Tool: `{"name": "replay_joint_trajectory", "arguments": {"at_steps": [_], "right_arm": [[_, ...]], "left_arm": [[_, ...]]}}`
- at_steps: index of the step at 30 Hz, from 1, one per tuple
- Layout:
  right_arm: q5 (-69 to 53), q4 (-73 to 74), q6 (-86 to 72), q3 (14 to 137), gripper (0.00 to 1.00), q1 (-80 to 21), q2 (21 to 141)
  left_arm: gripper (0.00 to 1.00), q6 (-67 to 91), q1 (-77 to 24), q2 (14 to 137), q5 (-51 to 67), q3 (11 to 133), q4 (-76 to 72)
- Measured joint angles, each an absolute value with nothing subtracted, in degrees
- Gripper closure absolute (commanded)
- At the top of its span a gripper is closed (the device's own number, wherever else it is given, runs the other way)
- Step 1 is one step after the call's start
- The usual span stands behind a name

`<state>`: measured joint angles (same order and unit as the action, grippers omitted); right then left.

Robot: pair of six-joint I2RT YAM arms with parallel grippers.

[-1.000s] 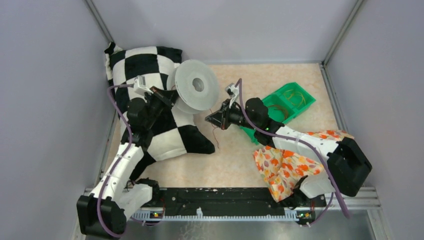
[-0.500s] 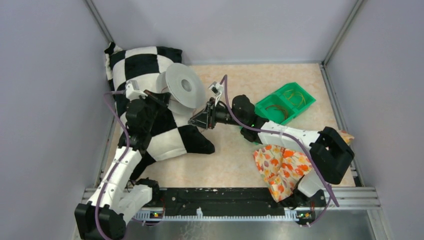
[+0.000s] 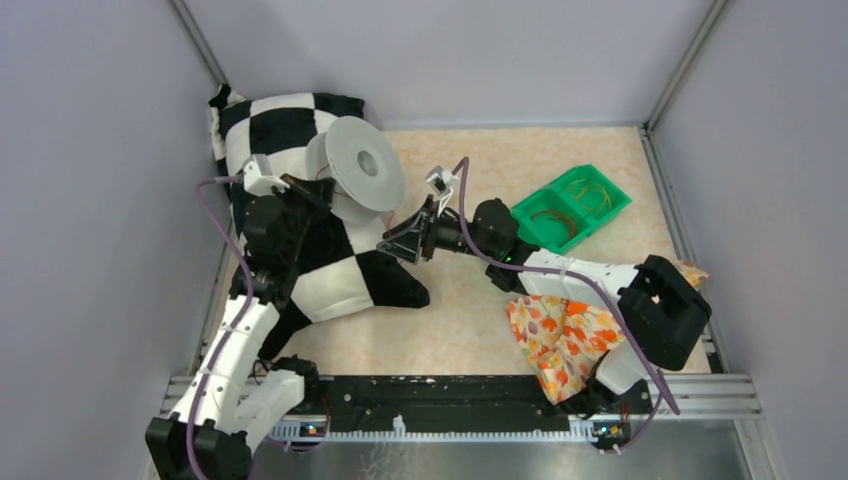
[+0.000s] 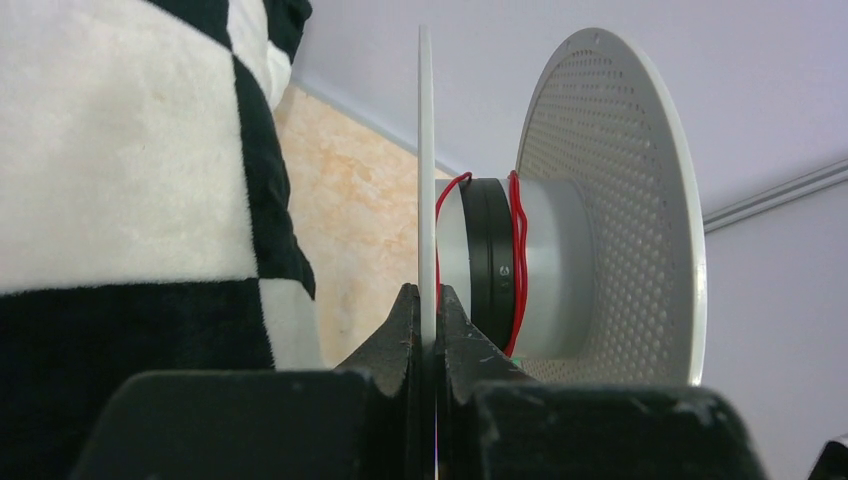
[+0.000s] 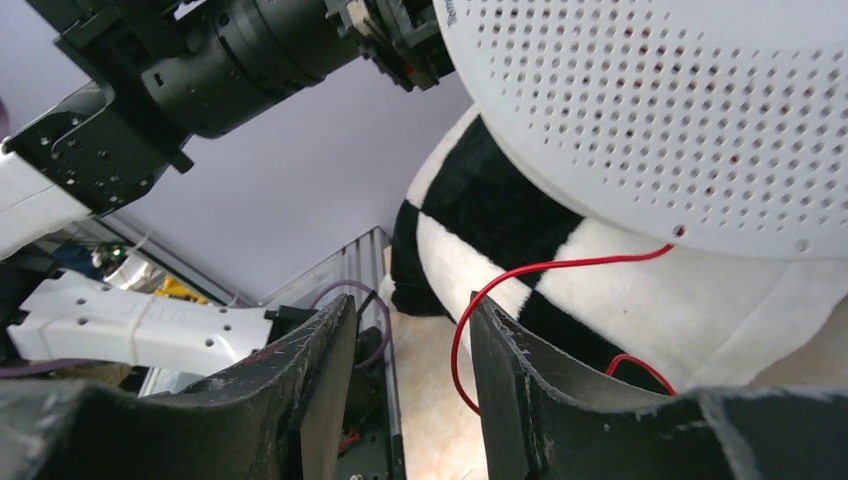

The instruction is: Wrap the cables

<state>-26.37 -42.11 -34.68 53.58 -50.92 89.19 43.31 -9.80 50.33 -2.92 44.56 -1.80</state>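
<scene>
A white perforated spool [image 3: 365, 175] is held up over the checkered pillow [image 3: 290, 130]. My left gripper [image 3: 318, 195] is shut on the spool's thin near flange [image 4: 426, 150]. In the left wrist view my left gripper [image 4: 427, 300] shows the flange edge pinched between its jaws, and a red cable [image 4: 517, 260] circles the hub. My right gripper [image 3: 392, 245] is open just below the spool. In the right wrist view [image 5: 410, 305] a loose loop of the red cable [image 5: 470, 330] hangs from the spool [image 5: 680, 110] and runs between the fingers, beside the right one. More thin cables [image 3: 575, 190] lie in the green tray.
The green two-part tray [image 3: 612, 212] stands at the right back of the table. A floral cloth [image 3: 565, 335] lies at the front right under my right arm. The pillow fills the left back corner. Grey walls close the cell on three sides.
My left gripper has carried the spool a little to the left. My right gripper has moved left from the table's middle to under the spool.
</scene>
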Motion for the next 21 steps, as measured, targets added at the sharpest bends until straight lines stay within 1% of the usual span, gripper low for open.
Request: {"name": "replay_joint_trajectory", "arguments": {"at_steps": [9, 21], "right_arm": [[-30.8, -50.1, -40.7, 53.7, 0.54, -50.9, 89.2], [-31.6, -51.2, -41.7, 57.5, 0.54, -50.9, 90.1]], "left_arm": [[1.00, 41.2, -9.8, 50.0, -2.3, 47.6, -1.7], [1.00, 36.3, -9.8, 50.2, 2.7, 48.3, 1.8]]}}
